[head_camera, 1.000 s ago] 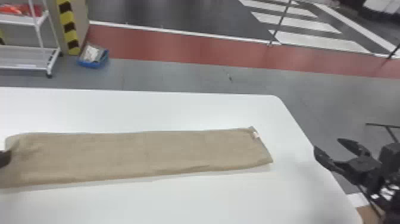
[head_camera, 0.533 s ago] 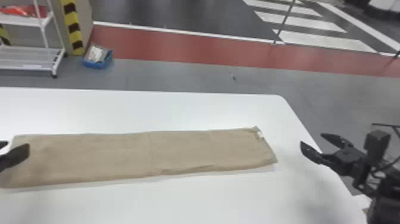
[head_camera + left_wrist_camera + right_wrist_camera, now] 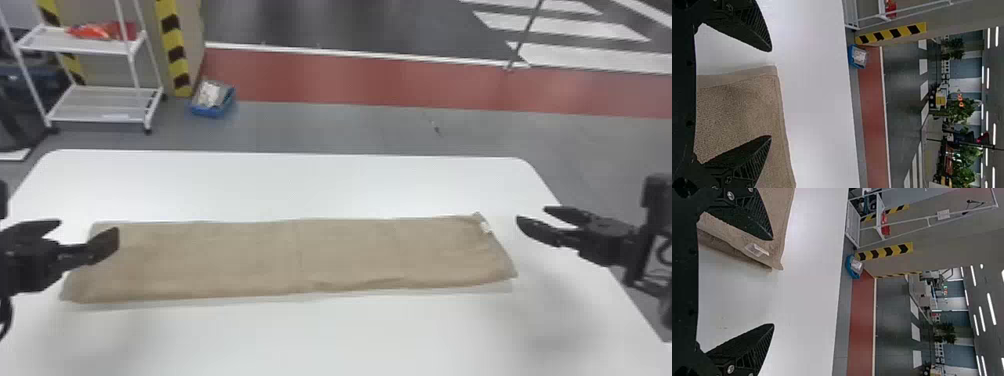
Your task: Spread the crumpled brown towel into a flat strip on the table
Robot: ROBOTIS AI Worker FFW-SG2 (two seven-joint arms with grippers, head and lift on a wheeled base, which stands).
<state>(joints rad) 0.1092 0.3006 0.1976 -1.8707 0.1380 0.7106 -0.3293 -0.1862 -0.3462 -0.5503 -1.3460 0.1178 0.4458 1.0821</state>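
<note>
The brown towel (image 3: 300, 257) lies as a long flat strip across the white table (image 3: 325, 335), with a small white tag at its right end and slight ripples along its near edge. Over the towel's left end is my left gripper (image 3: 90, 237), open and empty. My right gripper (image 3: 540, 220) stands open just off the right end, above the table's right side. In the left wrist view, the left gripper (image 3: 770, 94) has its fingers apart above the towel (image 3: 738, 113). The right wrist view has the right gripper (image 3: 773, 282) spread near the tagged corner of the towel (image 3: 777, 235).
Beyond the table's far edge, a white wheeled rack (image 3: 107, 90) and a blue bin (image 3: 212, 100) stand on the floor. A thin pole (image 3: 525, 35) rises farther back at the right.
The head view has shifted, bringing more of the table's left side into view. Both grippers appear farther inward in the picture. The towel keeps its flat shape.
</note>
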